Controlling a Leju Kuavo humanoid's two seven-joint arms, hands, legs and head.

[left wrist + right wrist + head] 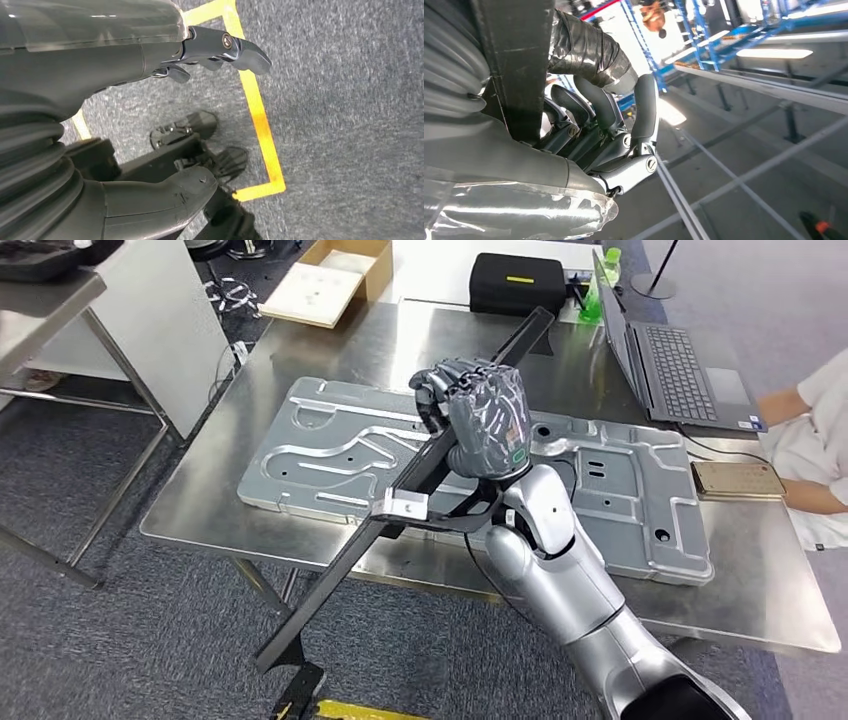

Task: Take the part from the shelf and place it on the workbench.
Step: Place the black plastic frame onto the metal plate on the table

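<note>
My right hand [478,412] grips a long black bar-shaped part [330,580] with a small silver bracket on it. The part runs diagonally from the floor side at lower left up over the steel workbench [250,380] toward the black case. It hangs above a large pressed grey metal panel [330,455] lying flat on the bench. In the right wrist view the dark fingers [644,107] curl around the black part [516,65]. My left hand [150,55] hangs over grey carpet, its fingers apart and holding nothing.
A laptop [675,365] stands open at the bench's right, with a tan phone [738,480] beside it and a person's arm [800,405]. A black case [518,282] and a cardboard box [330,280] sit at the back. Another table [50,300] stands at left. Yellow floor tape [260,115] marks the carpet.
</note>
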